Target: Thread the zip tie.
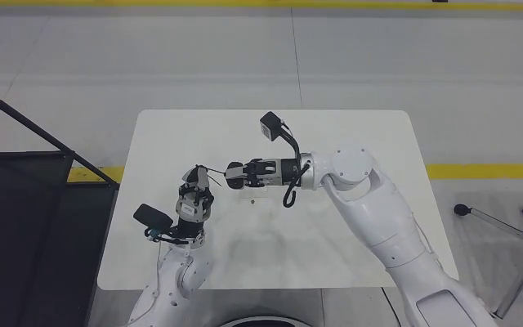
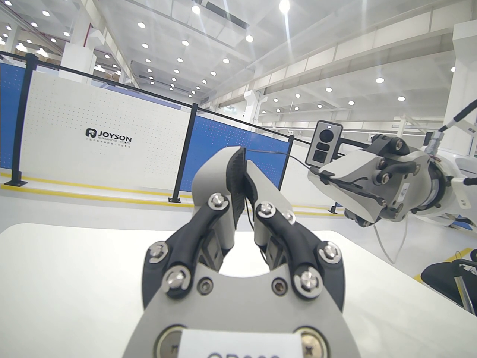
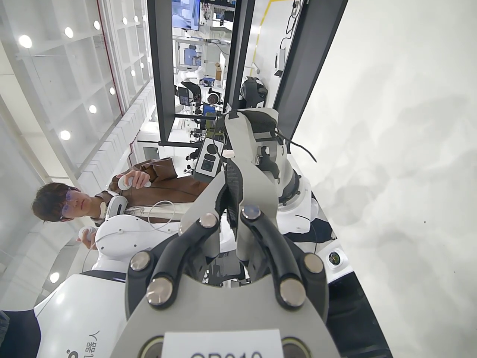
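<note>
Both clamped on zip tie (image 2: 272, 153): left pincer (image 2: 244, 167), right pincer (image 1: 230, 175) at its 3 o'clock; thin strand could slip if tugged.

I see my left end effector (image 1: 200, 172) and right end effector (image 1: 230, 174) near each other above the middle of the surface (image 1: 351, 139). A thin zip tie (image 2: 268, 151) spans the gap between them. White tabletop lies around them.
</note>
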